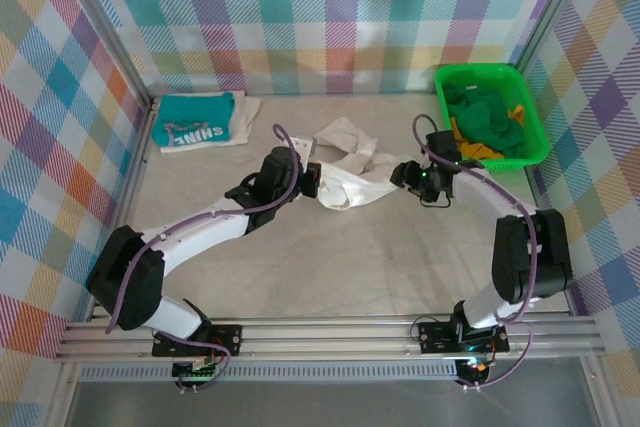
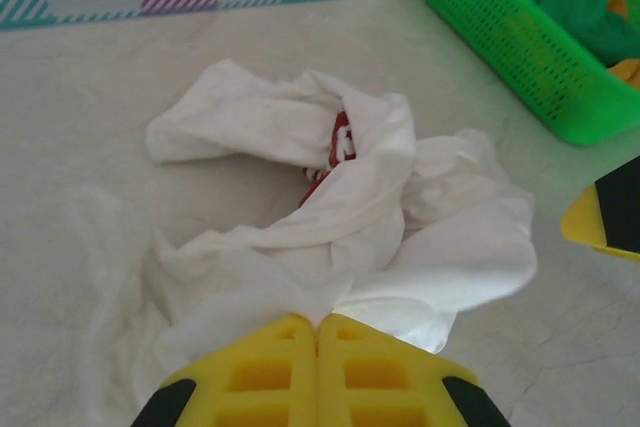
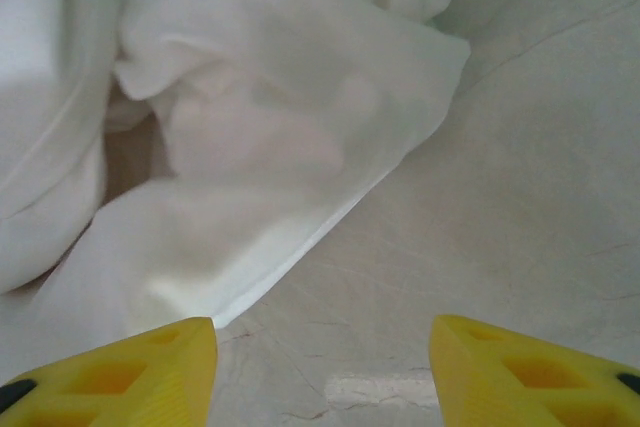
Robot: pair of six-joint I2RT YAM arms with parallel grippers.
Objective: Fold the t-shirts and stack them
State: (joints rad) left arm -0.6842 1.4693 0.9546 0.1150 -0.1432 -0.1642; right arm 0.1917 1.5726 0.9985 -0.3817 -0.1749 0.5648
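The white t-shirt [image 1: 352, 169] lies crumpled in the middle of the top view, a loose heap stretched between the two arms. The left pincer [image 2: 317, 332] sits at the heap's left end. Its yellow fingers are pressed together with a fold of the white cloth pinched at their tips. In the left wrist view the rest of the shirt bunches up just beyond them, and a bit of red print [image 2: 342, 142] shows in a crease near the frame's centre.

The right pincer [image 3: 322, 325] is at the heap's right end, its fingers [image 3: 140, 367] spread wide over bare counter [image 3: 520, 197]. In the right wrist view a flap of the shirt takes the upper left. Its lower edge runs down to just beside the finger at lower left, and the right half is plain surface.

The teal t-shirt [image 1: 197, 119], white lettering up, lies flat in the upper left of the top view, close to the back corner and well apart from both pincers. The green basket [image 1: 478, 69], holding green and yellow cloth, stands in the upper right near the right arm. Open counter spreads below the heap across the lower middle of the top view, and also between the heap and the teal t-shirt.
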